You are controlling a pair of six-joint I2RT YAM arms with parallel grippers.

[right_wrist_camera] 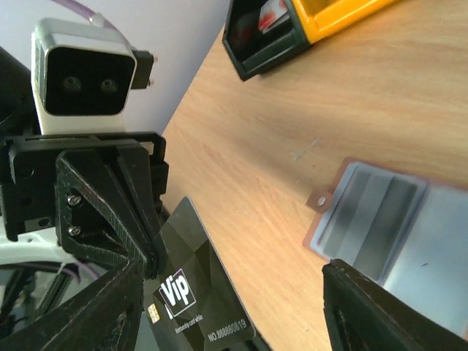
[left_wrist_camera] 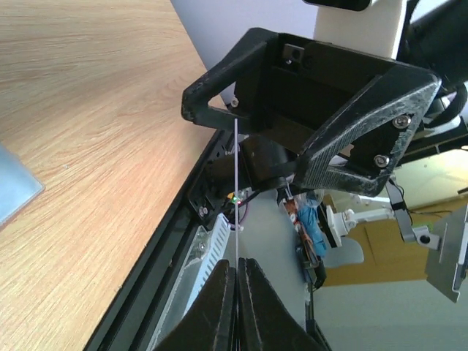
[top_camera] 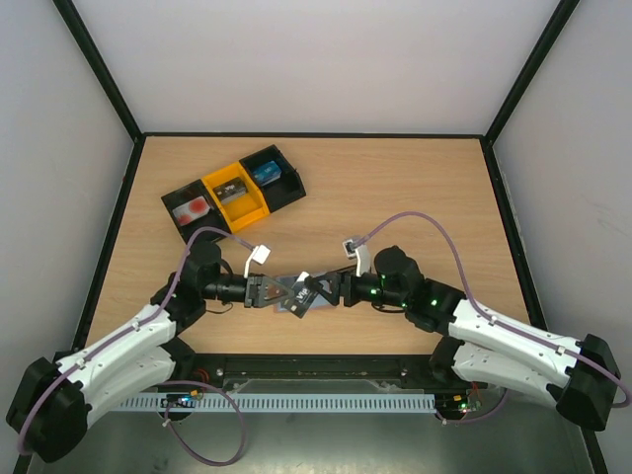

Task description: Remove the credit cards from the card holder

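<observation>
One dark credit card point(right_wrist_camera: 191, 285) is out: L gripper point(left_wrist_camera: 236, 267) has its jaws clenched on it, off the worktop point(right_wrist_camera: 307, 95), near the card holder point(right_wrist_camera: 395, 219) lying flat. R gripper point(right_wrist_camera: 232, 278) jaws spread wide, empty. Can't tell if more cards remain inside.

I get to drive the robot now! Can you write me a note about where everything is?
Left gripper: fingers shut on the dark credit card.
Right gripper: fingers open, facing that card.
Card holder: lying open on the table, apart from both.
Done: one card is out.
Left: pass it to the right gripper, then check the holder; I cannot tell if more cards remain.
</observation>
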